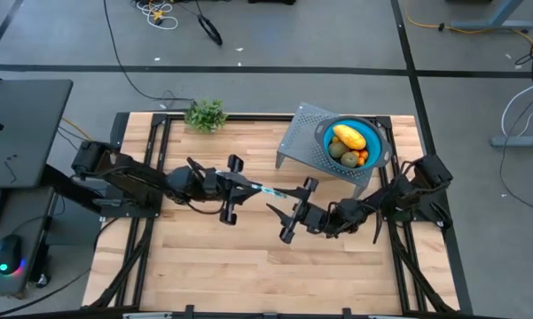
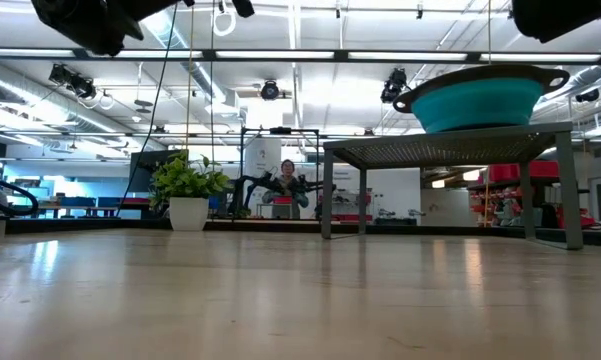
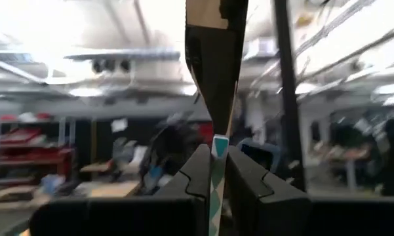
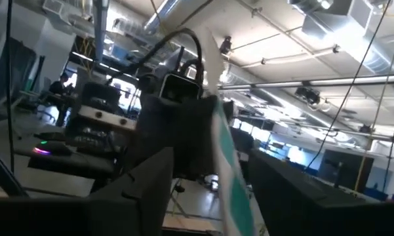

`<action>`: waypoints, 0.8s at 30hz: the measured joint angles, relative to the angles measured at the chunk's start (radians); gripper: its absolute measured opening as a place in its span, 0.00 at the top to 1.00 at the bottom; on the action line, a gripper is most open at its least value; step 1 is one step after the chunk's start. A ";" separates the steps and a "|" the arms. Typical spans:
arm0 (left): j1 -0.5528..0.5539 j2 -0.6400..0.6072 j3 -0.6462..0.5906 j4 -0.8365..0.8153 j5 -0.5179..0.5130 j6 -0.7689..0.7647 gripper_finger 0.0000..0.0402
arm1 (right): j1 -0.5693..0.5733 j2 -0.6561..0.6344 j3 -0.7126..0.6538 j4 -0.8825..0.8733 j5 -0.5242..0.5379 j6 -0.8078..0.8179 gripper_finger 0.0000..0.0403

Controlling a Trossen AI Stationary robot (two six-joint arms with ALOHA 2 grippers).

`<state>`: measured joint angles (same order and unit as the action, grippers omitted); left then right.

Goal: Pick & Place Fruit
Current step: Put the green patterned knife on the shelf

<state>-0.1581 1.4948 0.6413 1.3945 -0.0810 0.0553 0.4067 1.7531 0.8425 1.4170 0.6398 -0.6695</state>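
The left tool [image 3: 213, 180] has its two dark fingers [image 3: 195, 172] pressed together on a thin flat strip [image 3: 217, 177], white with teal markings, which stands upright between them. Directly beyond it a dark arm part [image 3: 213, 65] rises out of view. The room behind, with ceiling lights and red shelving [image 3: 33, 147], is blurred.

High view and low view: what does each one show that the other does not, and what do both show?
Only the high view shows the fruit inside the bowl, the knife held between the two arms above the table, the left gripper and the right gripper. Only the low view shows the room behind, with a person far off. Both show the teal bowl on the grey stand and the green sprig.
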 joint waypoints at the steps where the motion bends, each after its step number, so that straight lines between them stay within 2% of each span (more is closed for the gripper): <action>1: 0.000 -0.018 -0.001 -0.031 -0.012 0.008 0.93 | 0.008 0.000 0.000 0.006 0.009 -0.020 0.48; 7: 0.004 -0.147 0.007 -0.195 -0.075 0.060 0.93 | 0.062 -0.001 0.000 0.096 0.090 -0.145 0.47; 11: 0.017 -0.207 0.075 -0.437 -0.142 0.060 0.93 | 0.090 -0.003 0.000 0.146 0.113 -0.195 0.47; 17: 0.034 -0.163 0.293 -0.879 -0.256 0.068 0.93 | 0.114 -0.006 0.002 0.150 0.119 -0.235 0.47; 21: 0.057 -0.105 0.419 -1.035 -0.348 0.074 0.93 | 0.137 -0.025 0.003 0.151 0.124 -0.241 0.47; 24: 0.100 -0.071 0.496 -1.135 -0.383 0.010 0.93 | 0.173 -0.057 0.003 0.152 0.160 -0.266 0.47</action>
<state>-0.0584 1.4234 1.1370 0.2590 -0.4643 0.0653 0.5793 1.6959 0.8459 1.5688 0.7998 -0.9353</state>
